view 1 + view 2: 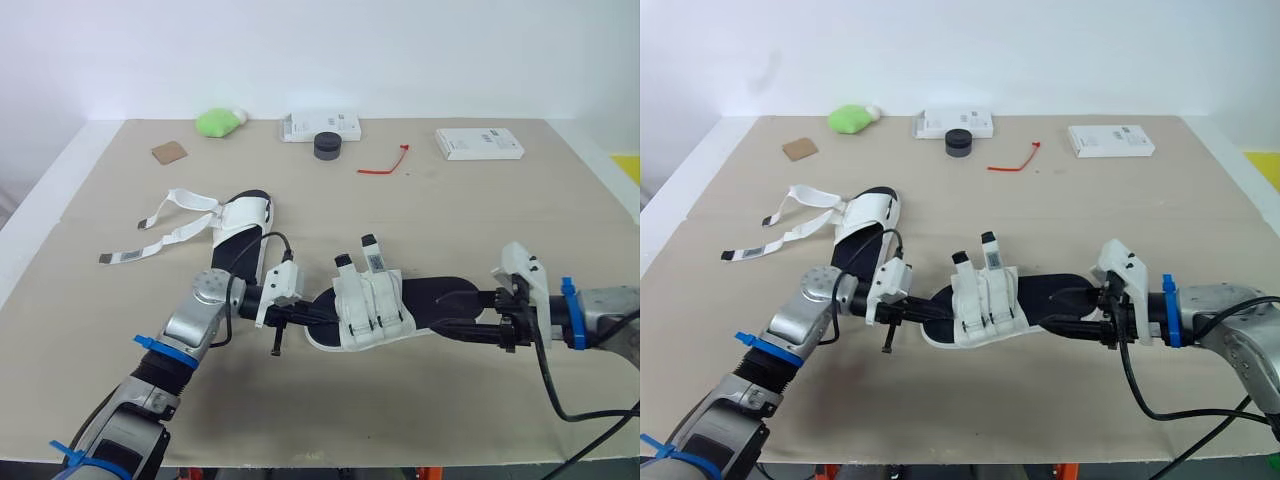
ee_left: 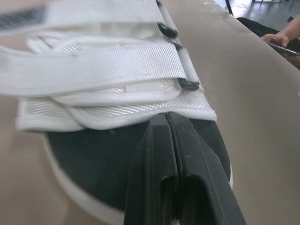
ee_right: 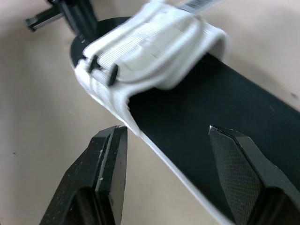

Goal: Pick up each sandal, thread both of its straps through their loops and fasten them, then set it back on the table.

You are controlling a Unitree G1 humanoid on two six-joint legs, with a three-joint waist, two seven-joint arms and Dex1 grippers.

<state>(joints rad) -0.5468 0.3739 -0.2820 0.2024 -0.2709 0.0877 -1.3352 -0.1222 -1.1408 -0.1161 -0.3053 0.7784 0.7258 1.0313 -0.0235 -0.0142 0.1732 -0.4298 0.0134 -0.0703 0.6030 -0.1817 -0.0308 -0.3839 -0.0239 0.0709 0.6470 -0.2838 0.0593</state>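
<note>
Straddling smooth sandal sole (image 3: 225,105): right hand (image 3: 165,130)

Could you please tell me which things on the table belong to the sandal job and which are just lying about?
Job:
near sandal, straps wrapped across
far sandal, straps loose

Lying about:
green lump
brown square
middle box
right box
black puck
red tie

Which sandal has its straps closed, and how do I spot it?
Look at the tan table, near its front edge in the middle. The sandal there has both white straps folded over its black sole. The other sandal, farther back on the left, has loose straps trailing across the table.
</note>
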